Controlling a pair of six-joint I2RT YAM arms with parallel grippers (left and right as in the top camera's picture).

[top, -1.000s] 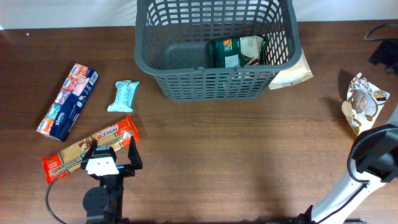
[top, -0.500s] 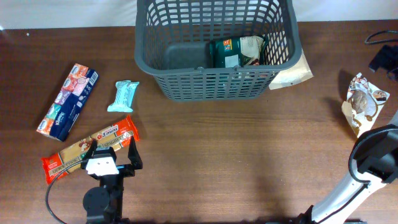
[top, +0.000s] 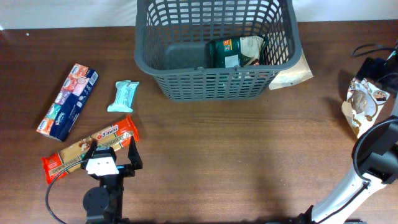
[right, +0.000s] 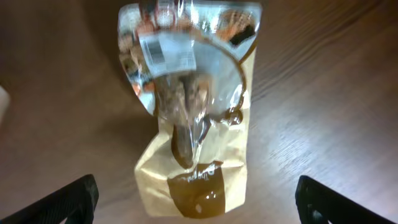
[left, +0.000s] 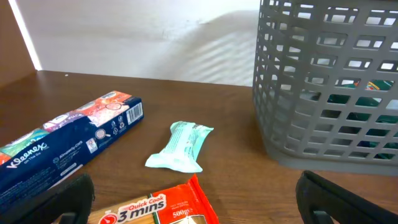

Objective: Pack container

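Container (top: 211, 84) stood at the far edge of the table (top: 249, 155), near its middle, with a green pack (top: 227, 53) inside. Tissue pack (top: 67, 101) lay near the left edge. Orange spaghetti pack (top: 115, 131) lay near the front-left corner, under the left gripper (top: 112, 148), jaws spread wide and empty. Brown pouch (right: 193, 112) lay at the right edge below the right gripper (right: 199, 205), likewise spread and empty. Teal bar (top: 123, 96) lay between the tissue pack and the container.

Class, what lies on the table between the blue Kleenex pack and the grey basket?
A pale teal wrapped bar lies between the Kleenex pack and the basket, touching neither; the overhead view shows it.
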